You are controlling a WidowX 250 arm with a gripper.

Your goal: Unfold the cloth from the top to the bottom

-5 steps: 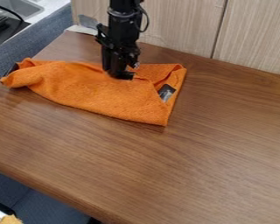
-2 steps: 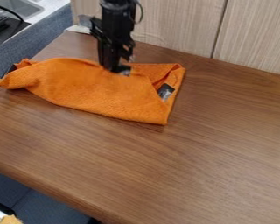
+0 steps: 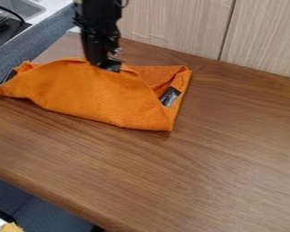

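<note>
One orange cloth (image 3: 93,93) lies across the upper left part of the desk (image 3: 220,158), and the end effector (image 3: 107,64) is at its far edge, left of the middle of that edge. The black tip meets the cloth there, with most of the fabric spreading below it in the view. One part runs out to the left toward the desk's side edge, another to the right. The end effector is narrow, and has fabric pinched in it.

The cloth is partly folded and uneven. Its far side bulges upward in a rounded hump just left of the tip, then falls away to a pointed corner at the far left. A dark patch (image 3: 9,76) shows beside that left end. To the right of the tip, a back layer shows behind the front one, and the front layer's border slants down toward the right side. In the folds there sits a dark label (image 3: 170,96) with a greyish middle, tilted. The near edge slopes down from left to right and ends in a blunt corner, with a soft shadow under its left part.
</note>
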